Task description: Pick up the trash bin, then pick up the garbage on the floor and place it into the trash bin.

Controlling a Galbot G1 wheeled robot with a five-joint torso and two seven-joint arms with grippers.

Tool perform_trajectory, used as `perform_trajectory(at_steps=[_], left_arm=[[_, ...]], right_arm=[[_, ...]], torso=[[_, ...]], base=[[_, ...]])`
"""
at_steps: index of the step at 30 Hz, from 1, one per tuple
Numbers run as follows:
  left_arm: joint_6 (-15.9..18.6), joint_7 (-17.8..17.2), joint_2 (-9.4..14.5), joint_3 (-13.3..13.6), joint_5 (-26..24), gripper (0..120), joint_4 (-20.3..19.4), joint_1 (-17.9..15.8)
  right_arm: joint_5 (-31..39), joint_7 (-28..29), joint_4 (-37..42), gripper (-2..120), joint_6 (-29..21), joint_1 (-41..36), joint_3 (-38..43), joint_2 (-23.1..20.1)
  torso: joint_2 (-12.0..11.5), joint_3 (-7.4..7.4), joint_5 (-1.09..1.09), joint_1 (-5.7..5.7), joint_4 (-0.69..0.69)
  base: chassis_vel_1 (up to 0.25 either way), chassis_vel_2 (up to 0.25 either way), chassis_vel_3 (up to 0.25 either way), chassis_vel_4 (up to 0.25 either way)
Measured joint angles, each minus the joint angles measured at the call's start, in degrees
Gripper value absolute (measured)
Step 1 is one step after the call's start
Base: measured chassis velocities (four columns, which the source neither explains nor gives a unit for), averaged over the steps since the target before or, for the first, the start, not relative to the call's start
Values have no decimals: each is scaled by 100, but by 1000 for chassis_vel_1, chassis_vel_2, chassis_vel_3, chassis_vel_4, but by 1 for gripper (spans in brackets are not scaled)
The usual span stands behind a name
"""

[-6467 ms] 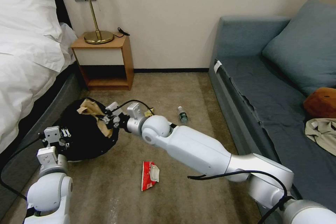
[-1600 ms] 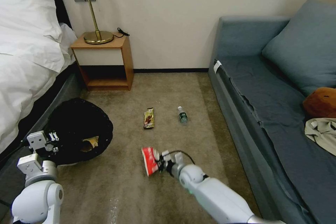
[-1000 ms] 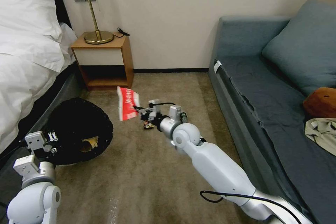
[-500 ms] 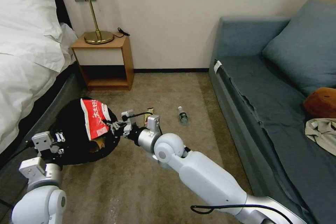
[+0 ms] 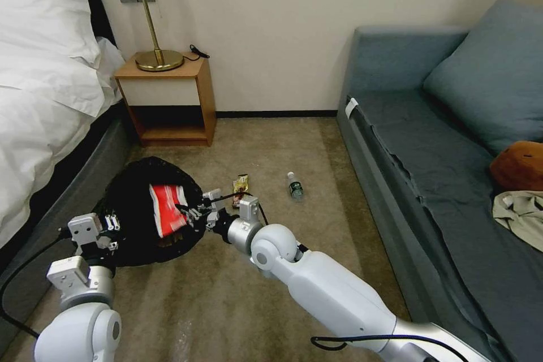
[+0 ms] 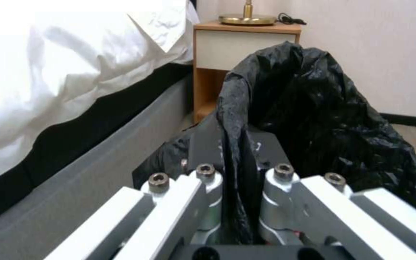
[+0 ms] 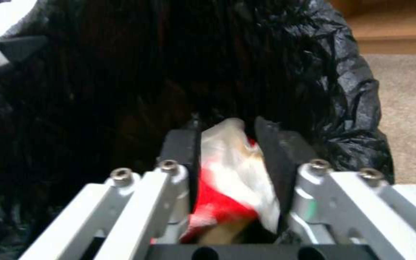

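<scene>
The trash bin (image 5: 136, 192), lined with a black bag, hangs tilted just above the carpet beside the bed. My left gripper (image 5: 107, 227) is shut on its near rim, and the liner (image 6: 323, 119) is pinched between the fingers (image 6: 208, 144). My right gripper (image 5: 193, 214) reaches into the bin's mouth, opening on the red-and-white snack wrapper (image 5: 166, 209). The wrapper (image 7: 227, 169) sits between the pads over the dark liner (image 7: 121, 72). On the carpet lie a gold-brown candy-bar wrapper (image 5: 240, 184) and a small clear bottle (image 5: 294, 185).
The bed (image 5: 39, 102) runs along the left, with a wooden nightstand (image 5: 169, 96) and a lamp (image 5: 153, 22) at the back wall. A blue sofa (image 5: 441, 169) with a cushion and a beige jacket (image 5: 523, 212) fills the right. Open carpet lies between them.
My right gripper lifted the red-and-white wrapper off the carpet, swung it left and lowered it into the bin's mouth. The left arm shifted the bin slightly right.
</scene>
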Motion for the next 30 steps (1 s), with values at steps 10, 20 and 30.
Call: perform_trajectory(at_steps=[10,20,30], left_arm=[[9,-11,-27,-9,39,5,-37,18],[-4,-16,-2,-148,36,5,18,23],[-37,-14,20,-252,37,5,12,34]], right_arm=[[-204,45,-31,64,260,-7,307,-7],[-299,358,201,99,264,-127,1395,-221],[-947,535,-424,100,401,-583,2294,-367]], torso=[[0,0,0,0,0],[0,0,1,0,0],[0,0,1,0,-1]], base=[[0,0,0,0],[0,0,0,0],[0,0,0,0]])
